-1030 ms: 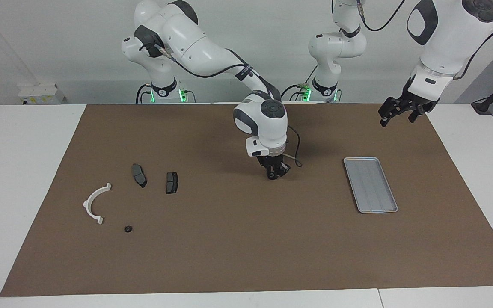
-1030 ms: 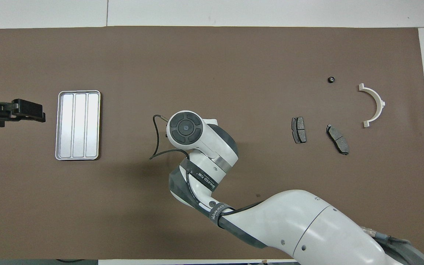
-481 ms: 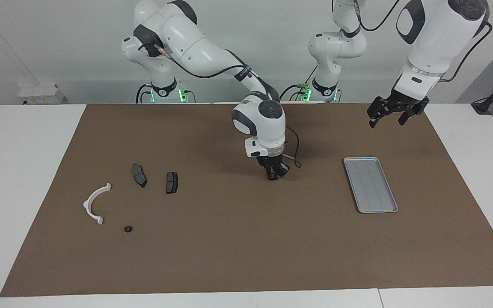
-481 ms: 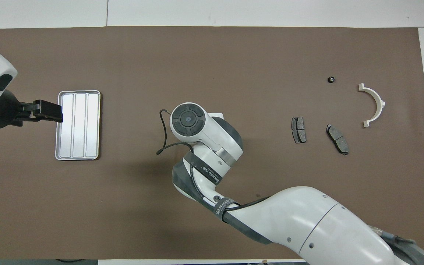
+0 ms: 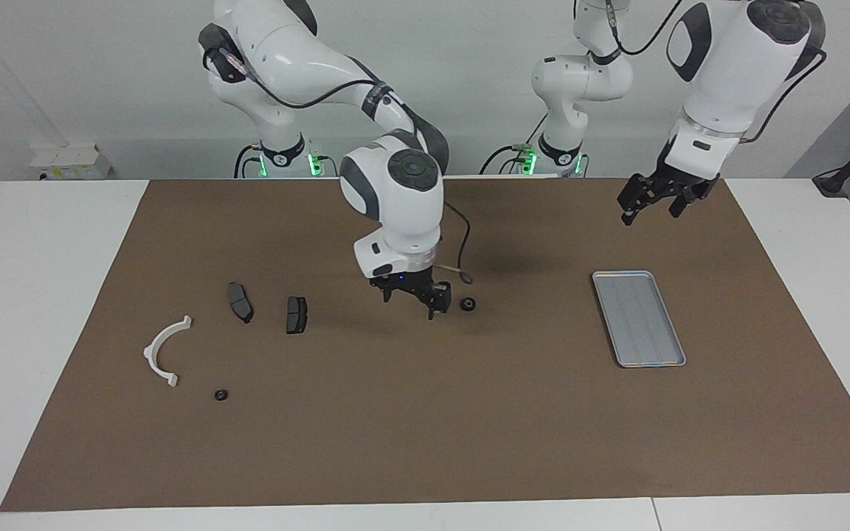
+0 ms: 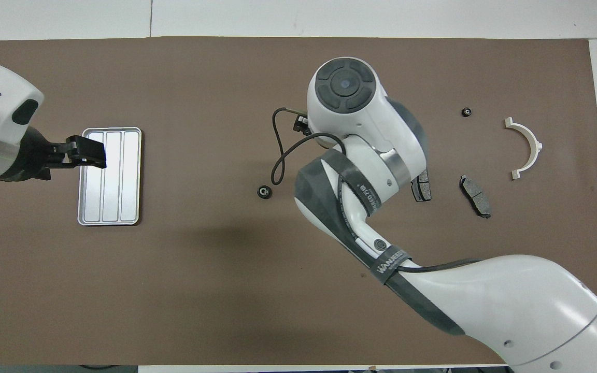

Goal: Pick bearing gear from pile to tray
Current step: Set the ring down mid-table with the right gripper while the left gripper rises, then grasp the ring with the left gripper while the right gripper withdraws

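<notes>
On the right arm's band, "WANEED" reads.

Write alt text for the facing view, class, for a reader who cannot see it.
The right gripper hangs open, well above the brown mat, beside a small black ring lying mid-table, well short of the empty silver tray. The left gripper hovers open over the mat near the tray; a white bracket, two grey plates and another ring lie toward the right arm's end.

A small black bearing gear lies flat on the brown mat mid-table, apart from everything. The silver tray sits bare toward the left arm's end, while another black ring lies with the pile toward the right arm's end.
</notes>
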Tool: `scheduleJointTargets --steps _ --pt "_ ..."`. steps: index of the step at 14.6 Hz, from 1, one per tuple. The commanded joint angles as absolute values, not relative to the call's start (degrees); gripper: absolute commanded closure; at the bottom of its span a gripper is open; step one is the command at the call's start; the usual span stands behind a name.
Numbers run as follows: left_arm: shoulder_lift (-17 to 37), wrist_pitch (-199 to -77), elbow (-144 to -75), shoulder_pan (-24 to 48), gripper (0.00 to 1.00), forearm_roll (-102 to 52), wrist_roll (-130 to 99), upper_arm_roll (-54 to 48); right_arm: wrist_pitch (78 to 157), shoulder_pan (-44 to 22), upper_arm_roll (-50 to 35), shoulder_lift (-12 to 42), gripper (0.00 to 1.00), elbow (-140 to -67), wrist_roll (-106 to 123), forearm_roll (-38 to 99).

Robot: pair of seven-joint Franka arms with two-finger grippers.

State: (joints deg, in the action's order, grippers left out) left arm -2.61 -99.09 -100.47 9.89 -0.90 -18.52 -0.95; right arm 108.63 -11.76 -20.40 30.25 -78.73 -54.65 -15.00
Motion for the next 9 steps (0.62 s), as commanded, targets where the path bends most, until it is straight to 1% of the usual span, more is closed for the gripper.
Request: scheduleJointTargets --steps 1,3,4,5,6,7,9 --pt "2.26 -105.44 -100.9 16.85 0.0 -1.32 -29.22 -0.35 107.32 -6.0 -21.36 28.13 0.0 -80.06 -39.96 -15.38" --pt "8.06 -110.02 -99.5 21.69 0.0 -1.32 -35.48 -0.26 107.66 -0.38 -21.36 28.04 0.0 -80.33 -26.35 -15.38" --pt "9.91 -112.91 -99.41 23.1 0.0 -1.23 -37.07 -0.35 108.71 2.35 -21.36 28.04 0.0 -81.12 -20.19 -15.47" --pt "12.45 -114.07 -98.97 25.03 0.0 -1.23 -38.74 -0.26 110.98 5.07 -21.36 27.95 0.0 -82.6 -15.6 -15.38" --pt "16.57 -114.26 -96.62 28.09 0.0 -0.8 -42.59 -0.09 113.44 7.71 -21.36 27.34 0.0 -84.71 -11.55 -15.47" --pt "19.66 -114.69 -95.03 29.43 0.0 -0.53 -46.11 -0.09 116.51 9.82 -21.36 26.81 0.0 -87.16 -7.86 -15.38" --pt "22.66 -120.11 -95.62 31.37 0.0 -0.09 -50.17 -0.09 122.14 13.95 -21.36 26.63 0.0 -90.95 -2.84 -15.38"
